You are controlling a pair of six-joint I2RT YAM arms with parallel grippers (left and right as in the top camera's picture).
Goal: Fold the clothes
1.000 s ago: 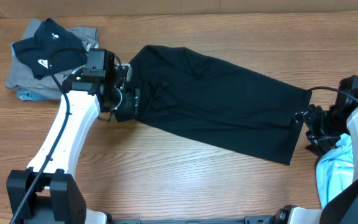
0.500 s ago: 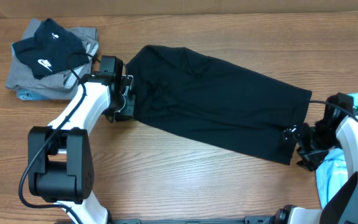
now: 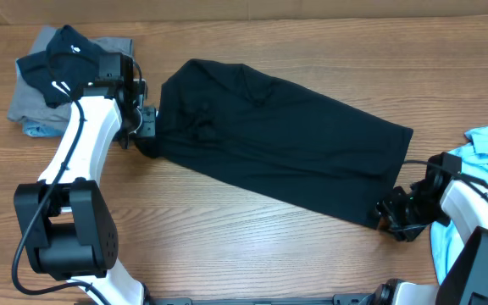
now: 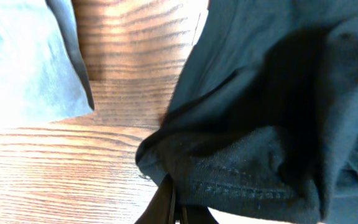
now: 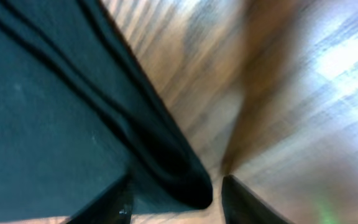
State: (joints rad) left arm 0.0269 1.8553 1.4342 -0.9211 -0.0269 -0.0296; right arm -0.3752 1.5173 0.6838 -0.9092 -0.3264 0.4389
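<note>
The black T-shirt lies as a long slanted band across the table. The left claw is clamped on its left hem, near a garment pile. The right claw stands apart, astride the lower-right corner fold. Bare wood borders both long edges.

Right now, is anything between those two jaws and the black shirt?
Nothing visible. The left jaws are shut on the black shirt at its bunched end; the right jaws stand open around its opposite corner on the table.
</note>
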